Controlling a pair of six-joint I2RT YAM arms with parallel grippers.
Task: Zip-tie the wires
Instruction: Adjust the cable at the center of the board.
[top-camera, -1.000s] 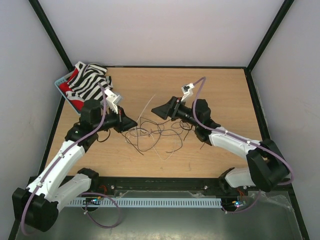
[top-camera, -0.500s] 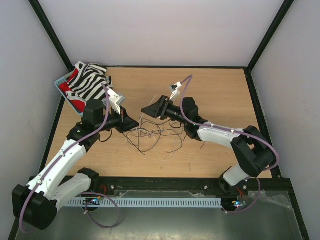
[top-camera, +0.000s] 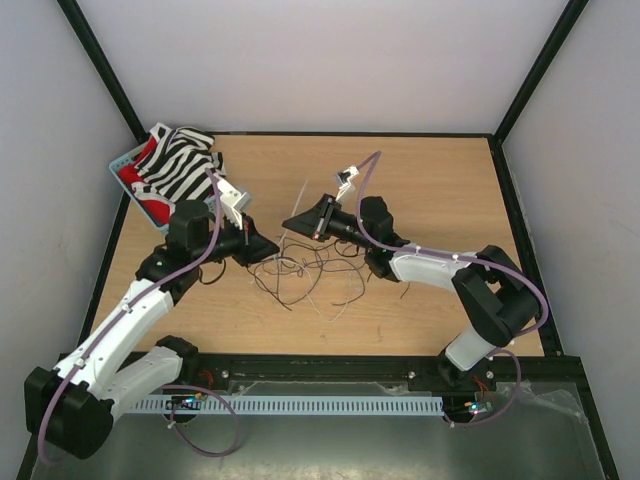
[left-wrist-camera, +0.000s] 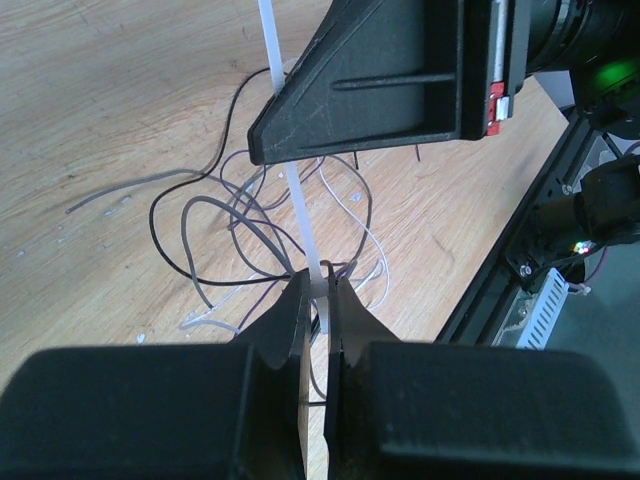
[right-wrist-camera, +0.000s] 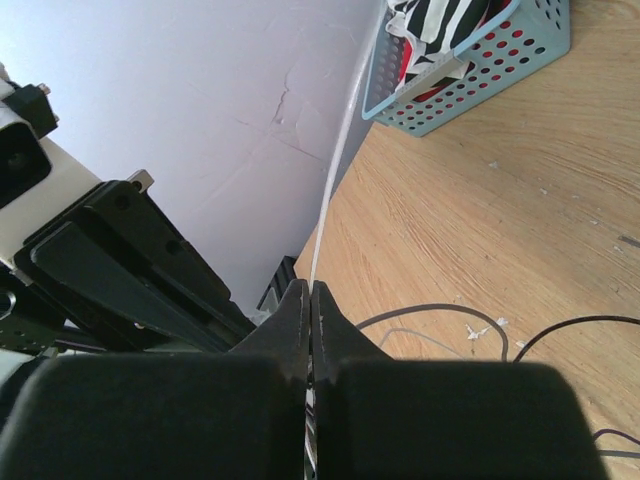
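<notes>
My left fingers (left-wrist-camera: 280, 330) hide the lower end of the zip tie (left-wrist-camera: 300, 215); its top leaves the frame. The basket (right-wrist-camera: 480, 75) is cropped.

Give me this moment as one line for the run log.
left gripper: shut on zip tie | right gripper: shut on zip tie | wires: loose tangle on table

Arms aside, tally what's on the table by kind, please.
zip tie: 1
wire tangle: 1 (strands too knotted to count)
basket: 1
cloth bundle, striped with some red: 1
Total: 4
</notes>
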